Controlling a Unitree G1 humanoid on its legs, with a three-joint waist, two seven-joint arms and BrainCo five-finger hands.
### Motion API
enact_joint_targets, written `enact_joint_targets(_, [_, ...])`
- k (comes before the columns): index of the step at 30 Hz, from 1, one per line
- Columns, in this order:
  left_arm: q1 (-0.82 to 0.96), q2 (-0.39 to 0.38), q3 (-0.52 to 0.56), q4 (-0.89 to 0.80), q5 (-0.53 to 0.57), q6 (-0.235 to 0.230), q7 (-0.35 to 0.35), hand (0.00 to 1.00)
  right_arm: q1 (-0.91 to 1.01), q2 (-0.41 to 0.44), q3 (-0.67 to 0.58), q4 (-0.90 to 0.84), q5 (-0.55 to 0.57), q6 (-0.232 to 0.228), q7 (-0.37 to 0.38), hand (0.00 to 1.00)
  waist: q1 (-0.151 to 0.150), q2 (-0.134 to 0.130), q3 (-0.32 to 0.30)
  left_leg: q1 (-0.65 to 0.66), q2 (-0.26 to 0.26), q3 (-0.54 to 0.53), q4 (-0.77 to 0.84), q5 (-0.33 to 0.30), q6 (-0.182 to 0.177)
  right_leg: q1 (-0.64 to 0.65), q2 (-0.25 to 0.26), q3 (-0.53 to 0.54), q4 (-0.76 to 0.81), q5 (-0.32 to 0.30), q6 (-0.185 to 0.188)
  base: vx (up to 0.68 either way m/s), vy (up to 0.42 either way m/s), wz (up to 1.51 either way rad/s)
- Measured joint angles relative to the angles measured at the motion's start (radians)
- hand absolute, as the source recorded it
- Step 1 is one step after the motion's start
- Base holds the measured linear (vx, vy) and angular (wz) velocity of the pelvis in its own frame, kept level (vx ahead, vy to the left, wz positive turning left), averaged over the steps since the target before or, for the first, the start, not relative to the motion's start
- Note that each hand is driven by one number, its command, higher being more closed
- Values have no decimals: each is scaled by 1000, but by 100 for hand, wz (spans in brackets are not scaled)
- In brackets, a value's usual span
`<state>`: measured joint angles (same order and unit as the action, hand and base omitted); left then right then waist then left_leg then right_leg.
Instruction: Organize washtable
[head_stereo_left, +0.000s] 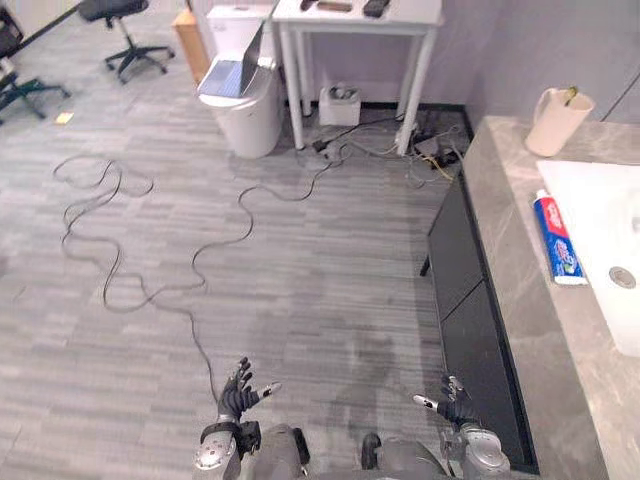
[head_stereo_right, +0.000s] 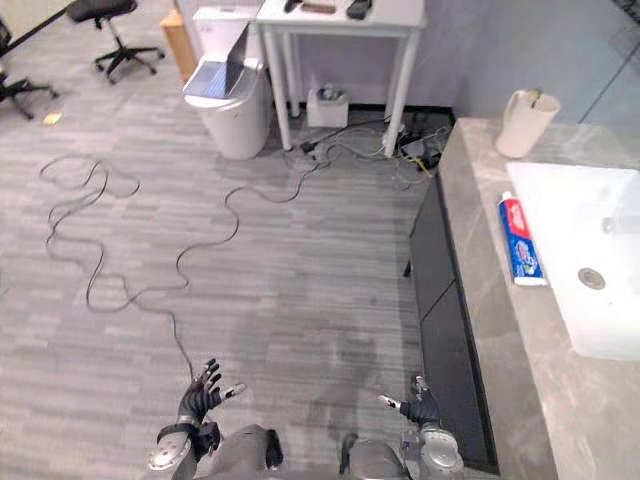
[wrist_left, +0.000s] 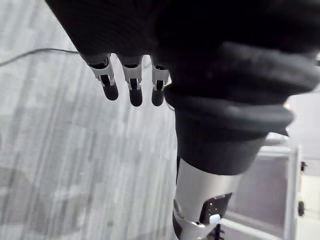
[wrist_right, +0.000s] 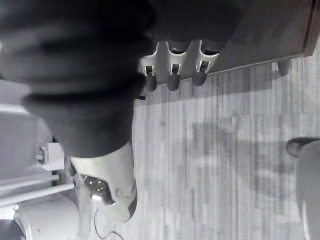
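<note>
A grey stone washtable (head_stereo_left: 520, 300) runs along the right, with a white sink basin (head_stereo_left: 600, 230) set in it. A red, white and blue toothpaste tube (head_stereo_left: 557, 238) lies on the counter at the basin's left rim. A cream cup (head_stereo_left: 556, 121) with something green in it stands at the counter's far end. My left hand (head_stereo_left: 238, 392) hangs low over the floor, fingers spread and holding nothing. My right hand (head_stereo_left: 452, 407) hangs low beside the dark cabinet front (head_stereo_left: 462, 290), fingers relaxed and holding nothing. Both hands are far from the counter's objects.
A white toilet (head_stereo_left: 245, 100) with an open laptop (head_stereo_left: 228, 70) on it stands by a white table (head_stereo_left: 360, 30) at the back. Loose cables (head_stereo_left: 150, 270) trail over the grey floor. Office chairs (head_stereo_left: 125, 30) stand at the far left.
</note>
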<state>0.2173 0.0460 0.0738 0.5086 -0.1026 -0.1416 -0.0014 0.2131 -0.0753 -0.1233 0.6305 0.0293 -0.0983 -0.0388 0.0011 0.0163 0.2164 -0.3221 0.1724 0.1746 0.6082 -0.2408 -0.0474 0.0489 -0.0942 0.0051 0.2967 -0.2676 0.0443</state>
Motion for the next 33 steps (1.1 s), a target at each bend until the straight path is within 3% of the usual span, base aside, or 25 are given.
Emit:
enact_joint_targets(1, [7,-15,0,0,0,0,0,0,18,-11,0,-18,0,0,1,0,11,29,-9,25,-19,-78,-174,55,-42,-6,-5,28,33,-41,30,346,392,-77])
enact_joint_targets(2, [8,-28,2,10,0,1,1,0,22,-13,-4,-14,0,1,0,0,16,20,-1,48,-31,-64,-172,122,-12,-1,-10,51,52,-62,51,340,363,-72])
enact_joint_targets(3, [16,-19,11,16,-1,4,5,0,21,11,27,-24,0,13,7,0,16,-27,-16,64,-59,-29,-157,73,-35,-4,-43,80,47,-56,45,330,301,-58])
enact_joint_targets(4, [20,-14,11,9,-1,0,4,0,21,18,35,-30,0,11,9,0,19,-37,-17,60,-72,-41,-132,44,-41,-6,-47,91,44,-52,46,339,292,-56])
enact_joint_targets(5, [23,-11,13,2,-1,0,3,0,18,22,42,-31,-1,8,16,0,17,-48,-21,52,-88,-56,-85,4,-8,-1,-53,117,40,-53,52,395,351,-75])
enact_joint_targets(6, [33,-17,15,-6,-1,1,2,0,13,31,47,-35,-2,7,23,0,18,-63,-34,59,-77,-6,-26,-52,29,6,-66,167,34,-61,65,325,298,-87])
enact_joint_targets(8, [45,-19,14,-20,-1,1,3,0,11,31,58,-63,-6,5,24,0,26,-66,-35,95,-62,64,-13,-93,50,-29,-73,207,95,-54,74,305,270,-126])
enact_joint_targets(10, [51,-6,-6,-34,-1,2,2,0,5,36,82,-79,-23,-2,26,0,35,-66,-35,200,-49,198,-64,-116,75,-198,-89,189,352,13,151,294,245,-184])
enact_joint_targets(11, [49,-3,-7,-35,-1,2,3,0,5,37,85,-79,-24,-2,28,0,34,-63,-34,213,-47,206,-72,-119,80,-213,-91,175,380,19,149,205,117,-156])
enact_joint_targets(13, [35,30,-19,-34,0,-4,4,0,-2,49,98,-71,-46,-3,43,0,11,-52,-29,300,-34,272,-124,-122,85,-306,-102,14,508,-6,96,178,46,-101])
enact_joint_targets(14, [33,40,-23,-25,0,-10,4,0,-8,50,104,-60,-49,-6,43,0,8,-50,-29,317,-31,289,-137,-122,85,-329,-101,-33,519,-17,81,211,-6,-90])
enact_joint_targets(15, [12,53,-26,16,1,-14,3,0,-31,45,108,-16,-51,-8,44,0,-1,-51,-29,352,-22,320,-165,-121,84,-370,-99,-136,511,-37,49,216,-22,-82])
enact_joint_targets(17, [-8,66,-24,68,1,-15,4,0,-75,29,123,49,-54,-6,44,0,-14,-48,-28,384,-1,359,-188,-121,83,-423,-98,-312,448,-40,23,228,-77,-97])
enact_joint_targets(19, [-22,80,-24,116,1,-15,4,0,-95,13,134,77,-59,-6,43,0,-16,-50,-29,431,-3,377,-212,-111,43,-441,-95,-484,287,36,-55,312,-124,-94])
enact_joint_targets(20, [-16,88,-25,133,1,-16,4,0,-85,3,137,87,-59,-10,43,0,-15,-80,-40,471,-36,370,-233,-111,6,-417,-84,-533,163,158,-195,400,-127,-106])
enact_joint_targets(21, [-17,67,-30,156,1,-13,2,0,-97,-30,136,103,-61,-10,43,0,-13,-18,-40,493,-4,326,-230,-114,-14,-402,-36,-519,172,147,-191,338,-103,-94])
enact_joint_targets(22, [-19,63,-33,156,1,-15,2,0,-96,-39,132,101,-61,-12,43,0,-19,-4,-40,493,2,306,-219,-104,-32,-400,-28,-510,173,130,-179,302,-109,-70])
enact_joint_targets(23, [-34,53,-36,156,2,-19,3,0,-96,-65,123,102,-60,-10,43,0,-44,25,-37,478,12,274,-163,-81,-70,-400,-13,-499,179,100,-180,235,-103,-30])
enact_joint_targets(24, [-44,52,-38,156,2,-19,3,0,-94,-71,120,104,-60,-10,43,0,-46,32,-38,463,22,265,-124,-68,-78,-396,-5,-496,176,92,-182,349,-161,-32])
enact_joint_targets(25, [-58,54,-39,156,2,-20,2,0,-94,-75,114,115,-60,-9,43,0,-47,35,-36,438,41,248,-47,-32,-99,-381,12,-484,165,82,-185,273,-145,-36])
enact_joint_targets(26, [-66,54,-41,157,2,-21,2,0,-85,-74,107,122,-59,-7,42,0,-47,33,-32,402,74,203,86,54,-108,-332,41,-467,131,75,-183,316,-163,-57])
enact_joint_targets(27, [-61,54,-45,158,2,-21,2,0,-76,-71,106,122,-53,-8,39,0,-43,29,-24,378,103,170,211,60,-109,-264,77,-439,83,73,-183,241,-125,-75])
enact_joint_targets(30, [-46,52,-46,168,2,-21,1,0,-74,-59,88,126,-38,-10,36,0,-39,13,-20,296,92,96,304,3,-76,-154,132,-352,-9,76,-165,182,-79,-88])
enact_joint_targets(33, [-41,50,-45,168,1,-22,2,0,-72,-53,77,141,-38,-8,37,0,-36,12,-18,204,39,24,154,-33,-61,-114,155,-254,-51,89,-155,185,0,-107])
